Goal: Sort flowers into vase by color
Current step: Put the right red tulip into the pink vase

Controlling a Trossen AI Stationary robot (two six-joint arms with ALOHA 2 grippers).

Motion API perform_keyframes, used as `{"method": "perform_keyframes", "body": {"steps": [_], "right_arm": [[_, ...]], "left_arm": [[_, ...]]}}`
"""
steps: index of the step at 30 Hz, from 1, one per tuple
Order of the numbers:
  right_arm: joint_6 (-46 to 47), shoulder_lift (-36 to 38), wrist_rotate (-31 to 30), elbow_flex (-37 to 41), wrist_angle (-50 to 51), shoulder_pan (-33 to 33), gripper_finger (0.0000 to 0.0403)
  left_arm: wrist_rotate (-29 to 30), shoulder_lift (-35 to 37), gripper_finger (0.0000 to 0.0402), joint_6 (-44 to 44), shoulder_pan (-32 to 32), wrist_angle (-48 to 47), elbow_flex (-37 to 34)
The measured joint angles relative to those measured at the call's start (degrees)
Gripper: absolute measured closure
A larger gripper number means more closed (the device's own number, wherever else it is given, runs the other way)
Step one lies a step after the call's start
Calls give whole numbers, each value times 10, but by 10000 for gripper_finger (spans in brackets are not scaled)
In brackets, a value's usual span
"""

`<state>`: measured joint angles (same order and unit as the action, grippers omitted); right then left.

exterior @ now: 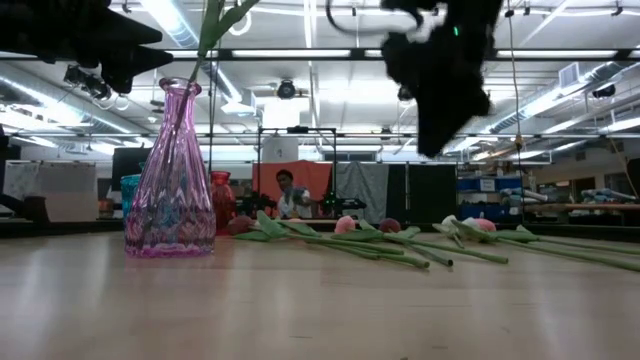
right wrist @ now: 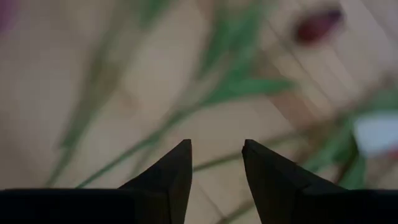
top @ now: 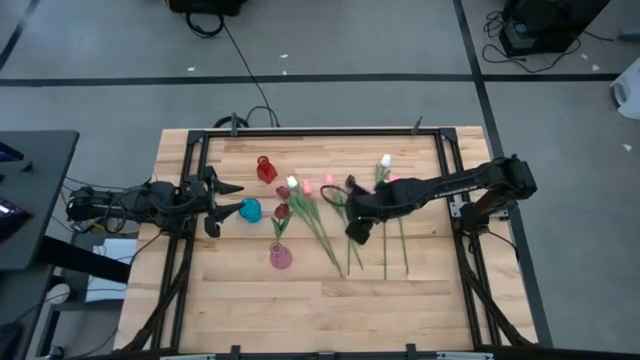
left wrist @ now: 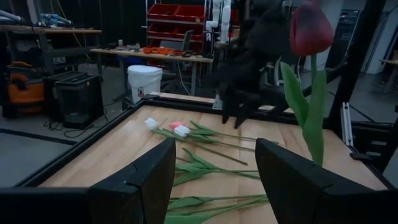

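Several artificial tulips (top: 330,215) with white, pink and dark red heads lie flat on the wooden table, stems toward the near edge; the low view shows these tulips (exterior: 400,240) too. One dark red tulip (left wrist: 310,28) stands with its stem in the pink glass vase (top: 280,257), also seen in the low view (exterior: 170,175). My right gripper (top: 353,232) hovers open above the lying stems (right wrist: 186,106), clear of the table in the low view (exterior: 440,80). My left gripper (top: 237,198) waits open at the left, beside the blue vase (top: 250,210).
A red vase (top: 265,168) stands toward the far edge, behind the blue one. A black frame (top: 195,200) borders the tabletop. Bare wood lies along the near edge (top: 330,310). A person (exterior: 290,195) sits far off in the room behind.
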<state>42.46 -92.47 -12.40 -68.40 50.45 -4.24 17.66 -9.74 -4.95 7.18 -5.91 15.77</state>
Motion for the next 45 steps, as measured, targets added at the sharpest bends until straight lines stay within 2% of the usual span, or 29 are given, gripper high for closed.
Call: {"method": "perform_keyframes", "body": {"steps": [4,9,13,18,24,41,45], "right_arm": [[85,-13,2,59,-63,19,258],[96,-52,-19,76,-134,44,272],[101,-86,-5,73,-168,57,277],[101,-125,2,32,-159,43,278],[104,-168,-34,-17,-95,26,278],[153,-181,35,-20,-88,9,278],[155,-181,28,-20,-88,9,278]], "left_arm": [[19,0,175,0,0,1,0],[33,0,175,0,0,1,0],[33,0,175,0,0,-1,0],[33,0,175,1,0,-1,0],[32,0,175,0,0,-1,0],[32,0,175,0,0,-3,0],[31,0,175,0,0,-3,0]]}}
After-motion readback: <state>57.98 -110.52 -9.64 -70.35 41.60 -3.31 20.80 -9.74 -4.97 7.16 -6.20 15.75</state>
